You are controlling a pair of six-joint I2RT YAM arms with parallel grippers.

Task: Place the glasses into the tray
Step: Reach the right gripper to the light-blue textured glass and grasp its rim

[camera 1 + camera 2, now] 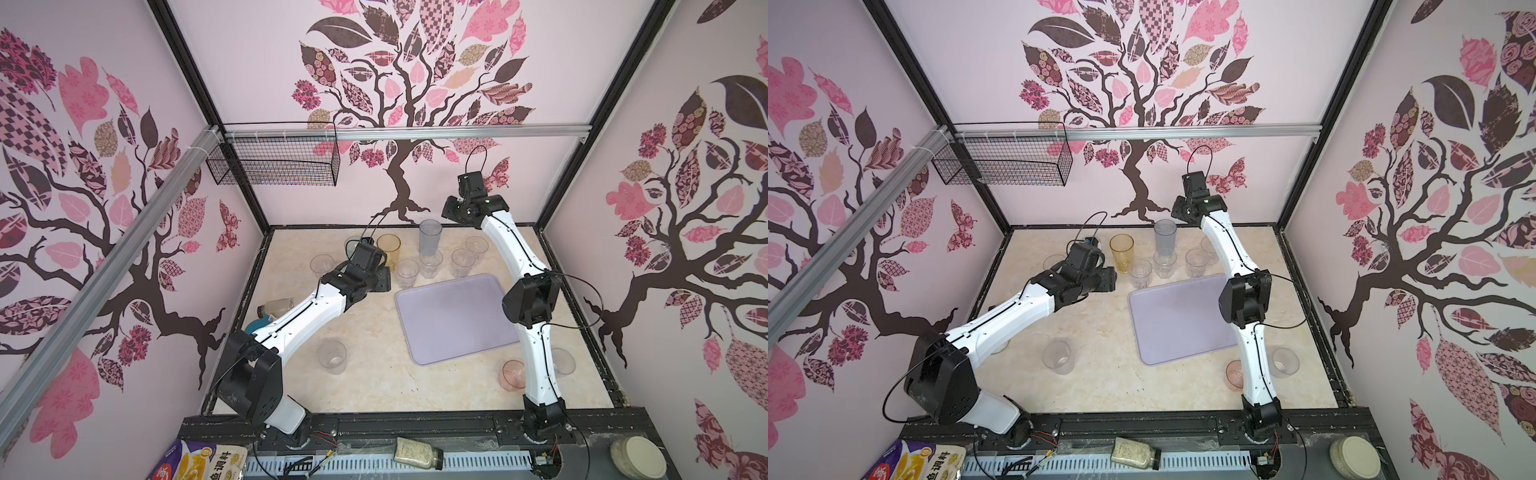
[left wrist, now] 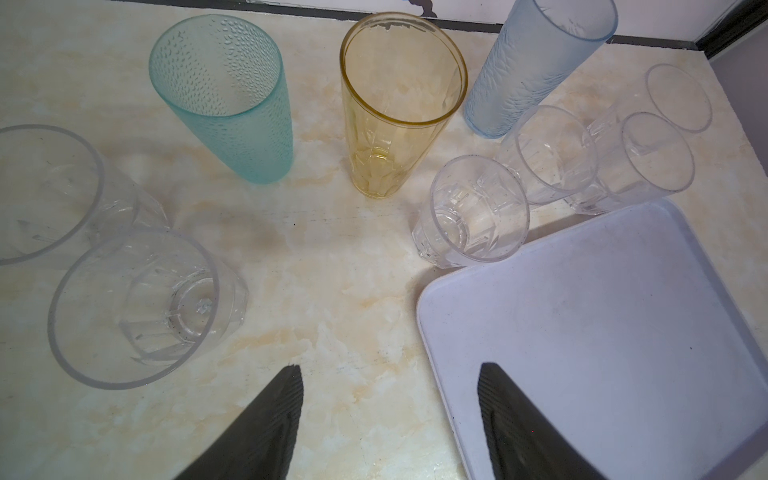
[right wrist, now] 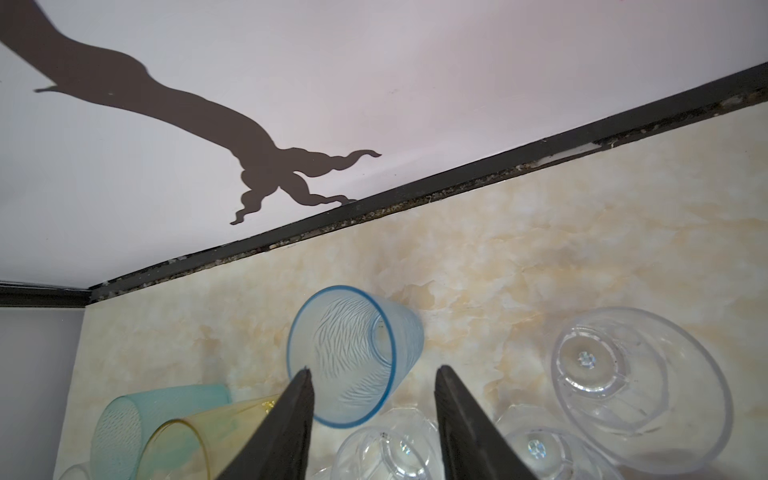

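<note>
My right hand (image 3: 374, 369) hangs above the blue glass (image 3: 345, 357), spread and holding nothing. The wrist view looks down into the glass's mouth, and one jaw crosses its rim line. My left hand (image 2: 390, 368) is spread and empty too, over the desk (image 2: 332, 291) at a corner of the tray (image 2: 602, 311).

I judge this to be the approach to a first pick. The tray lies bare, and every glass I can see stands on the desk around it. Next I need to bring the right hand down until its jaws straddle the blue wall, then close gently. The lift must go straight up, because the clear glasses (image 2: 473, 216) crowd just beside it. Only then do I swing to the tray.

The blue glass is tall and tapered, with a feathery relief. The amber glass (image 2: 399, 104) is smooth and faceted, and the teal glass (image 2: 224, 95) is dimpled with droplet marks. The short clear ones have thick, faceted bases. A pink glass (image 1: 513, 374) stands near the right arm's base, well apart from that row. All are see-through and probably slick.

The tray is matte lavender with rounded corners and a low rim. The desk has a cream marble print.
</note>
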